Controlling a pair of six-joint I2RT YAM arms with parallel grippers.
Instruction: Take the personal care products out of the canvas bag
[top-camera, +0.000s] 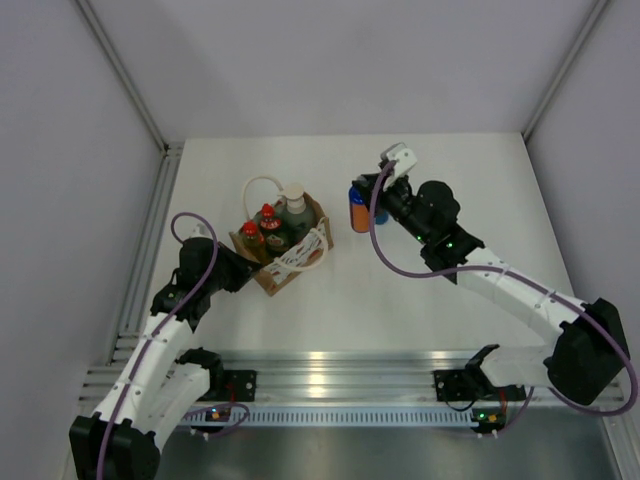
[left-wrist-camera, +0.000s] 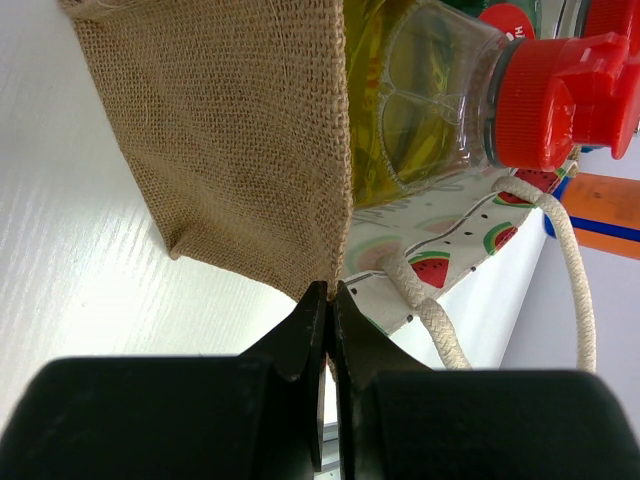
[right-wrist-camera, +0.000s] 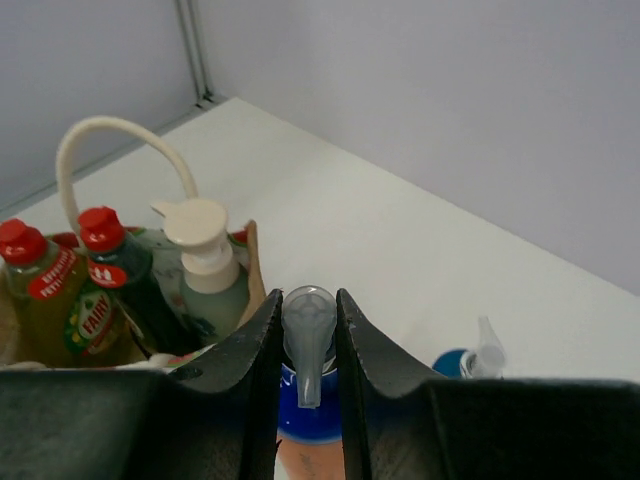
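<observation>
Left gripper (left-wrist-camera: 330, 296) first: its fingers (left-wrist-camera: 300, 345) are clenched tight on the canvas bag (left-wrist-camera: 240, 140). They pinch the burlap edge at the bag's near-left corner, with the cloth squeezed flat between them. The bag sits on the white surface (top-camera: 420, 290) with three bottles standing inside. The yellow-green bottle (top-camera: 250, 240) is at the bag's left end, red cap up. The dark green bottle (top-camera: 270, 226) is just beside it, also red-capped. The grey-green pump bottle (top-camera: 293, 205) is at the bag's far end, white pump on top. One white rope handle (top-camera: 258, 183) arches up over the bag's far-left side. In the left wrist view the yellow-green bottle fills the bag's mouth. The whitish panel (left-wrist-camera: 440, 255), printed with red watermelon slices, curls beneath it with rope lying across it.

Now to the right of the bag, outside it: the right gripper (right-wrist-camera: 309, 322) has the orange bottle (top-camera: 358, 216). Its fingers (right-wrist-camera: 262, 345) grasp the pale nozzle above the blue cap. Whether the bottle's base touches the surface, I cannot tell. The blue bottle (right-wrist-camera: 466, 362) sits just beyond the orange one, on the side away from the bag. Only its blue top and clear nozzle show.
</observation>
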